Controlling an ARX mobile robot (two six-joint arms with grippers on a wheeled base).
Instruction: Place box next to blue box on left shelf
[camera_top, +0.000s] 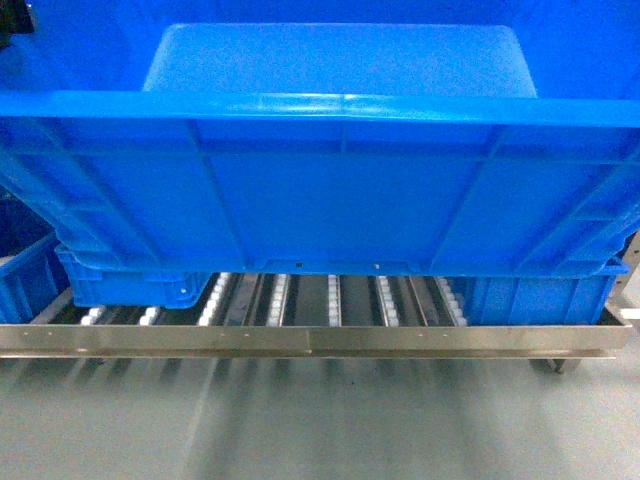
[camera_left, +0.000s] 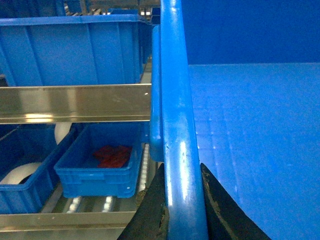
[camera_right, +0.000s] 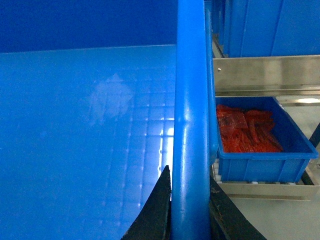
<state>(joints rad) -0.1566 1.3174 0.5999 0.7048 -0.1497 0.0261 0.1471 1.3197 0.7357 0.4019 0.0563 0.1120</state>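
Note:
The box (camera_top: 330, 190), a large bright-blue crate with ribbed sides, fills the upper head view and hangs just above the left shelf (camera_top: 333, 300), a rack of grey rails with white rollers. My left gripper (camera_left: 182, 167) is shut on the box's left rim (camera_left: 175, 100), one black finger on each side. My right gripper (camera_right: 190, 172) is shut the same way on the right rim (camera_right: 192, 90). Smaller blue boxes stand on the rollers at left (camera_top: 130, 285) and right (camera_top: 540, 298), with a bare stretch of rollers between them under the crate.
A steel front rail (camera_top: 310, 338) edges the shelf, with grey floor (camera_top: 320, 430) below. The side trays hold red items (camera_left: 114, 155) (camera_right: 247, 131). Another big blue crate (camera_left: 70, 50) sits on an upper level above a steel beam (camera_left: 75, 102).

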